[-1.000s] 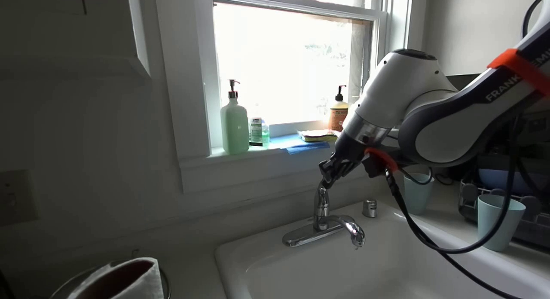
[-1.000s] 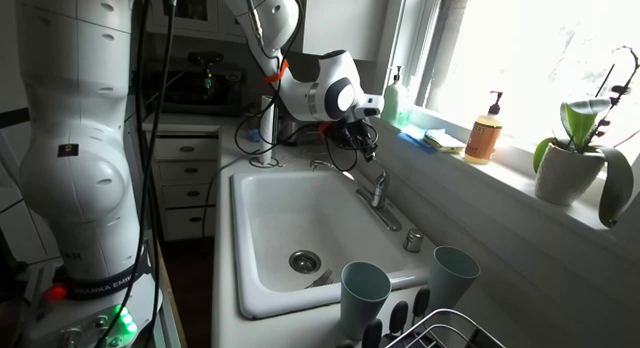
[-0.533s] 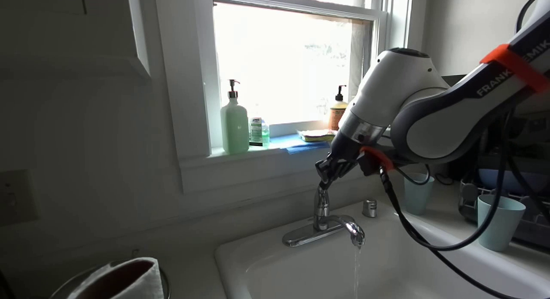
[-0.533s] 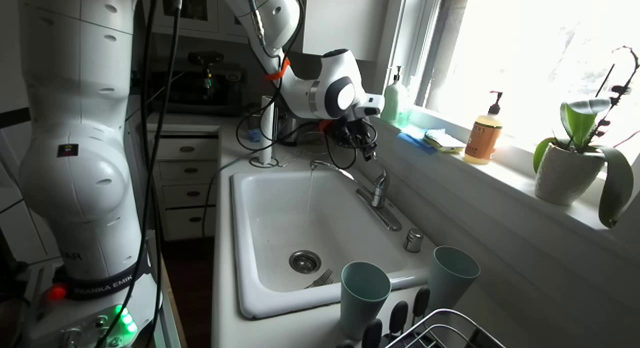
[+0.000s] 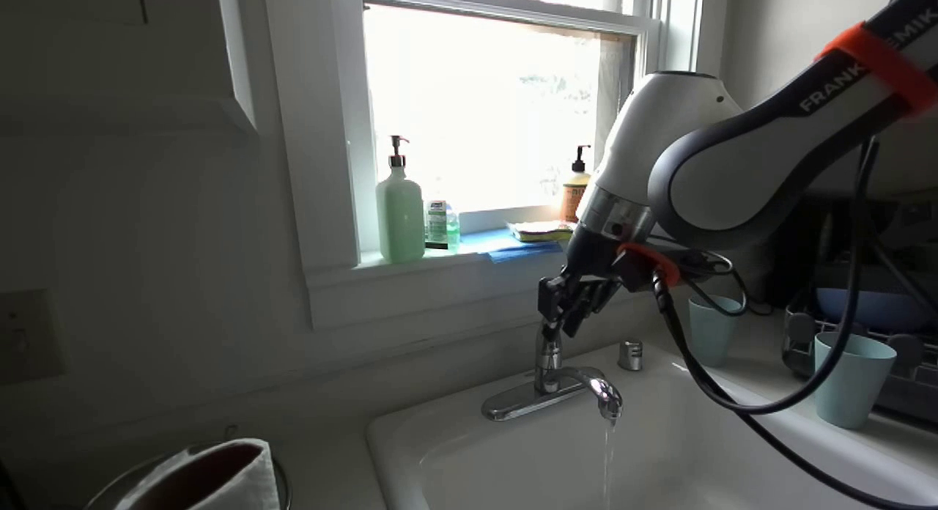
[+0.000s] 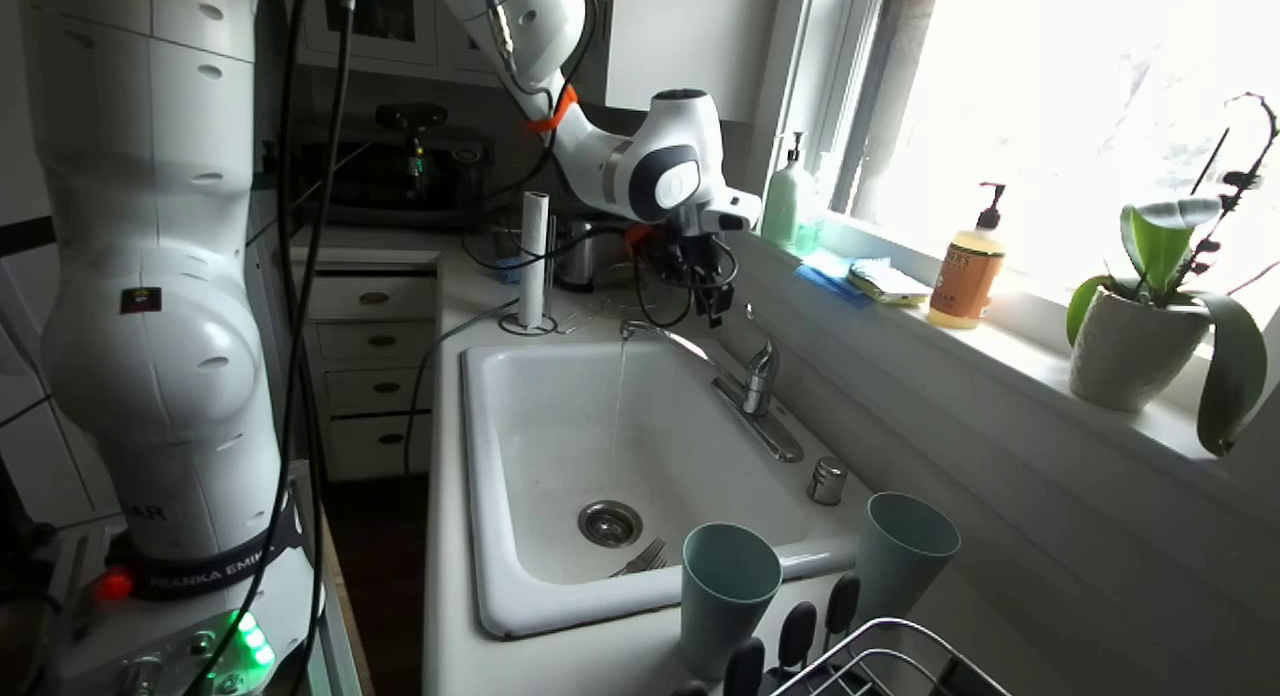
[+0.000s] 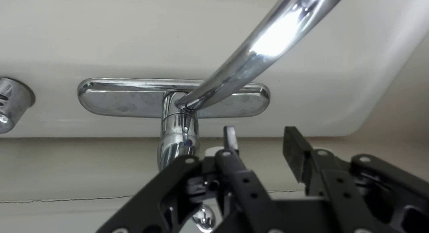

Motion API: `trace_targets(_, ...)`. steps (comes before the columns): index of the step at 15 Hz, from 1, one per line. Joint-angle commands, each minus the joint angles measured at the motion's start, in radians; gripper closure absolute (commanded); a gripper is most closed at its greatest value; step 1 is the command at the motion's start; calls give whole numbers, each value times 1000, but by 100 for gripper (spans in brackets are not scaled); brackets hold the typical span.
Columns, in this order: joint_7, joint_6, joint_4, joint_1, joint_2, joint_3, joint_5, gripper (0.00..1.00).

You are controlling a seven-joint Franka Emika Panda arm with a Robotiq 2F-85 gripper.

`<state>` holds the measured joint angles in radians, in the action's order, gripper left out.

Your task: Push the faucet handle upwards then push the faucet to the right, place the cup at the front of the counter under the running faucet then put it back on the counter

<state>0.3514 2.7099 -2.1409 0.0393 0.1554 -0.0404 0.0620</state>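
In an exterior view, pale letters on the robot arm (image 5: 722, 180) read "FRANK" and "EMIK", one on each side of an orange band (image 5: 876, 64). The dark base collar (image 6: 210, 568) reads "FRANKA EMIK", and "AR" shows on the white casing (image 6: 195, 481) above it. The wrist view shows a red-and-blue dot (image 7: 188, 142) on the faucet (image 7: 231, 72); lettering on the orange soap bottle (image 6: 965, 278) and the small green bottle (image 5: 437, 226) is too blurred to make out.

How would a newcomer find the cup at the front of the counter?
Find the white sink below the window; at one end, the pale counter carries a wire dish rack. Beside that rack stands the tapered blue-green cup, upright, farther from the window wall than its lookalike.
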Motion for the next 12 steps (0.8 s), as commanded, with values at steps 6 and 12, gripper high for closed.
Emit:
trace_targets(6, -73, -381, 31, 6, -55, -10, -149, 0)
trace_targets(12, -111, -534, 58, 3, -27, -13, -228, 0)
